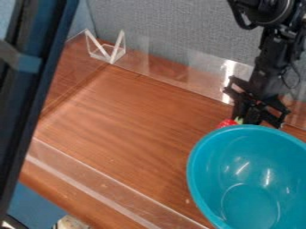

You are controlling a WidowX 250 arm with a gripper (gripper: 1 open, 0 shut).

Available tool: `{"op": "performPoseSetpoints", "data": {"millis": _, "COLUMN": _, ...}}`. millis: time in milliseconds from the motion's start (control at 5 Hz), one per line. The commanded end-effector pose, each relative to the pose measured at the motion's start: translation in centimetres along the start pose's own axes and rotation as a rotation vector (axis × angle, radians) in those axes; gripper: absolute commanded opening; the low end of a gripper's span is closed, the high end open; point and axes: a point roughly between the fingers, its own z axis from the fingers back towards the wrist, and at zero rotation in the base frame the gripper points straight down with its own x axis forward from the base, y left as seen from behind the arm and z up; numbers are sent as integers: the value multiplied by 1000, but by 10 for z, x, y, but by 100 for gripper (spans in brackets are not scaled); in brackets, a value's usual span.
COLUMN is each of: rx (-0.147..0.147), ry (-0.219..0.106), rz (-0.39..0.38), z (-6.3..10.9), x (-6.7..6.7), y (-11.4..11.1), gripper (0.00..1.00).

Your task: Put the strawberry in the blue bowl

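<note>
Only a sliver of the small red strawberry [227, 123] shows, on the wooden table just behind the far rim of the large teal-blue bowl [213, 190]. The black gripper [255, 114] points straight down onto it. Its fingers are drawn together right by the berry, and the bowl's rim hides most of it. The bowl sits at the front right with nothing inside it, and its right side is cut off by the frame edge.
Low clear acrylic walls [107, 201] ring the wooden tabletop [120, 116]. A small clear plastic stand [106, 46] sits at the back left corner. A dark blue post [30, 98] crosses the left foreground and blocks part of the view.
</note>
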Motion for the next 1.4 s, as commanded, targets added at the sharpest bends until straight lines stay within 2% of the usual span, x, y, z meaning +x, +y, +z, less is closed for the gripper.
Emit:
{"op": "performPoseSetpoints", "data": {"millis": 0, "rx": 25, "ry": -81, "rz": -20, "z": 25, "x": -1, "y": -5, "gripper": 0}}
{"op": "performPoseSetpoints", "data": {"millis": 1000, "rx": 88, "ry": -157, "rz": -37, "z": 49, "x": -17, "y": -5, "gripper": 0}}
{"op": "performPoseSetpoints", "data": {"millis": 1200, "rx": 89, "ry": -165, "rz": -40, "z": 47, "x": -16, "y": -3, "gripper": 0}}
